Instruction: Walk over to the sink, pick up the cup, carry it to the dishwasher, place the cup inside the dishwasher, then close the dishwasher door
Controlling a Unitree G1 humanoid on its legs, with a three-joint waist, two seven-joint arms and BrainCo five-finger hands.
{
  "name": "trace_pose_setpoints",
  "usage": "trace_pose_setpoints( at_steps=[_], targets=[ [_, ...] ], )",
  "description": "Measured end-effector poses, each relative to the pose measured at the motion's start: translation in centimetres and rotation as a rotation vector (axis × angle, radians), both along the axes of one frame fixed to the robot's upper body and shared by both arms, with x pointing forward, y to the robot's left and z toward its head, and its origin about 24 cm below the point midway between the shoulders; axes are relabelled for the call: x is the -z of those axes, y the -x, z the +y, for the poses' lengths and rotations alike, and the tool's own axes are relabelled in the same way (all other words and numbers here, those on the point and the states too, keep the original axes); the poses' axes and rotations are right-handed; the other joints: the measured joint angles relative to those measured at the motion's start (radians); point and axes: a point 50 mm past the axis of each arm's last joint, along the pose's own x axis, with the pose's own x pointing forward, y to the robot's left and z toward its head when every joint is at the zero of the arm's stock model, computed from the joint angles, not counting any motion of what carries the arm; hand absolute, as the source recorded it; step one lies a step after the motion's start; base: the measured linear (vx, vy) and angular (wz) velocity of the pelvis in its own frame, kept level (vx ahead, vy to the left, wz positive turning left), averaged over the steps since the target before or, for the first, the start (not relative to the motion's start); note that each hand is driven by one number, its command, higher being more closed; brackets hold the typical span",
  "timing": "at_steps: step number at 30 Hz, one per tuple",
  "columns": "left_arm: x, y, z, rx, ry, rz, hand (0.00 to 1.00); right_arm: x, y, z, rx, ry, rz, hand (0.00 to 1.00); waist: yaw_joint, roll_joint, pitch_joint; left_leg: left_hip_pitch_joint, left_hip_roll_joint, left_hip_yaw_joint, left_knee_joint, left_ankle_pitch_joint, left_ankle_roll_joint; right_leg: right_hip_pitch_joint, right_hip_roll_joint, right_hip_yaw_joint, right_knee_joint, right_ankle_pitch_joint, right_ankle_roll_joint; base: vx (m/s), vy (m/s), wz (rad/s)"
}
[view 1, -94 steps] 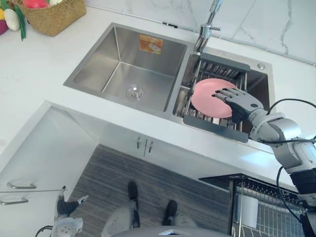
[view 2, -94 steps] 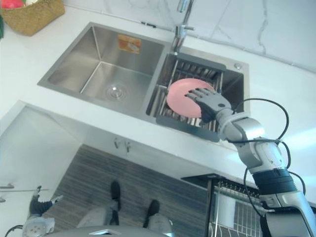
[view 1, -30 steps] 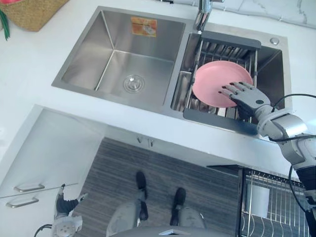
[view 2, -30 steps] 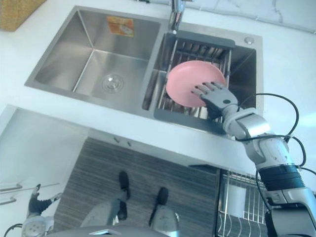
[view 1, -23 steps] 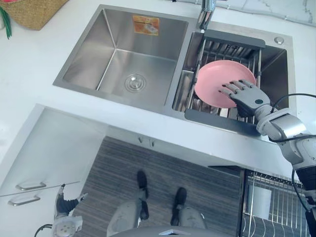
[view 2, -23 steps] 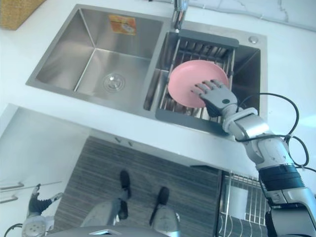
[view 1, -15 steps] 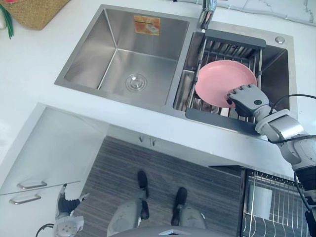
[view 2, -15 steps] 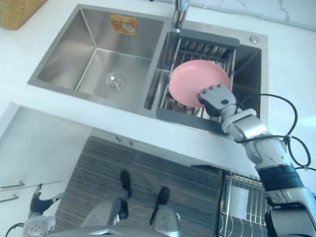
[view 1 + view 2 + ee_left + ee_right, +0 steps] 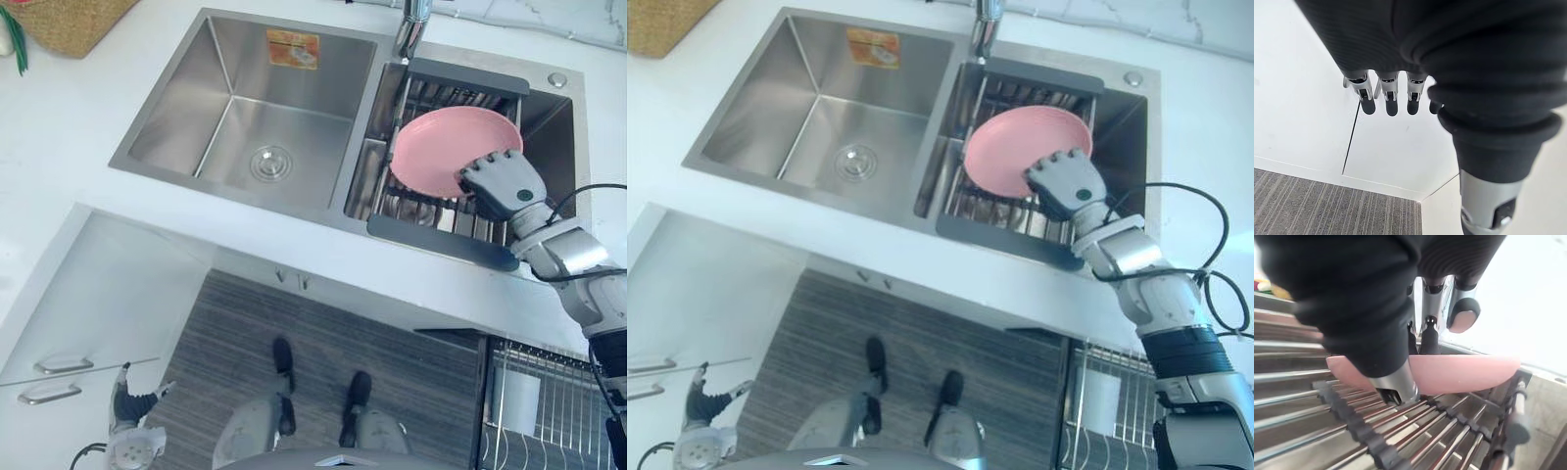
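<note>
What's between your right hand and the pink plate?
Nothing: the right hand pinches the pink plate by its rim above the dish rack, as the right wrist view shows.

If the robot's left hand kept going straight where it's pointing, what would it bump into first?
Probably the white cabinet front: the left hand aims its fingers at it, though depth is unclear.

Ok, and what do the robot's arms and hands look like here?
Right arm: rounded silver-grey segments with a black band. Right hand and left hand: light grey back and wrist, dark ribbed cover on the palm side and thumb base, silver fingers with dark tips.
</note>
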Motion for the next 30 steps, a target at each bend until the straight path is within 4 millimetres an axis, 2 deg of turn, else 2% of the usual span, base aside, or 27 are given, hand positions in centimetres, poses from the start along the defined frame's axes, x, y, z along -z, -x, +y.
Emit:
trace_pose_setpoints(
  at_steps=[5, 7, 10, 16, 19, 22, 25, 30],
  targets=[
    [0.2, 0.1, -0.6, -0.013, 0.013, -0.005, 0.00, -4.0, 1.5, 0.8, -0.074, -0.100, -0.199, 1.00, -0.004, 0.001, -0.001, 0.011, -0.002, -0.001, 0.000, -0.003, -0.004, 0.013, -0.001, -0.006, -0.003, -0.001, 0.002, 0.01, 0.002, 0.03],
    [0.3, 0.1, -0.9, -0.014, 0.021, -0.005, 0.00, -4.4, 1.8, 1.0, -0.086, -0.126, -0.228, 1.00, -0.004, 0.001, -0.001, 0.025, -0.003, -0.001, 0.000, -0.005, -0.006, 0.029, -0.002, -0.008, -0.003, -0.004, 0.004, 0.01, 0.001, 0.02],
    [0.4, 0.3, -1.1, -0.009, 0.021, -0.002, 0.00, -3.7, 2.0, 0.8, -0.087, -0.194, -0.219, 1.00, -0.003, 0.000, -0.004, 0.040, -0.003, -0.001, 0.000, -0.011, -0.009, 0.045, -0.002, -0.011, -0.004, -0.007, 0.003, 0.00, 0.000, 0.00],
    [0.8, 1.6, -1.3, -0.027, 0.022, 0.028, 0.00, -2.0, 3.4, -1.1, -0.008, -0.355, -0.233, 1.00, -0.014, -0.011, -0.012, 0.060, -0.004, 0.001, 0.000, -0.014, -0.008, 0.069, -0.003, -0.012, -0.009, -0.009, 0.005, 0.02, -0.003, 0.00],
    [0.7, 2.1, -1.3, -0.035, 0.023, 0.030, 0.00, -1.2, 4.7, -1.0, -0.003, -0.418, -0.248, 1.00, -0.019, -0.029, -0.047, 0.075, -0.003, 0.001, 0.000, -0.024, -0.013, 0.085, -0.001, -0.013, -0.014, -0.017, 0.004, 0.04, -0.027, -0.01],
    [0.9, 2.4, -1.7, -0.004, 0.029, 0.045, 0.00, -0.1, 6.0, -1.2, 0.021, -0.472, -0.229, 1.00, -0.028, -0.059, -0.077, 0.106, -0.002, 0.004, 0.000, -0.032, -0.013, 0.116, 0.001, -0.011, -0.020, -0.023, 0.004, 0.04, -0.026, -0.04],
    [1.1, 2.6, -2.3, 0.026, 0.033, 0.060, 0.00, 0.6, 6.3, -1.7, 0.054, -0.497, -0.193, 1.00, -0.026, -0.080, -0.099, 0.131, 0.000, 0.025, 0.000, -0.044, -0.013, 0.129, 0.000, 0.011, -0.019, -0.026, 0.004, 0.02, -0.002, -0.21],
    [1.9, 3.6, -4.8, 0.177, 0.032, 0.137, 0.00, 1.4, 7.1, -2.1, 0.078, -0.605, -0.164, 1.00, -0.028, -0.103, -0.106, 0.208, 0.002, 0.112, 0.008, -0.069, -0.004, 0.129, -0.008, 0.150, 0.005, -0.023, 0.007, 0.02, 0.029, -0.73]
  ],
)
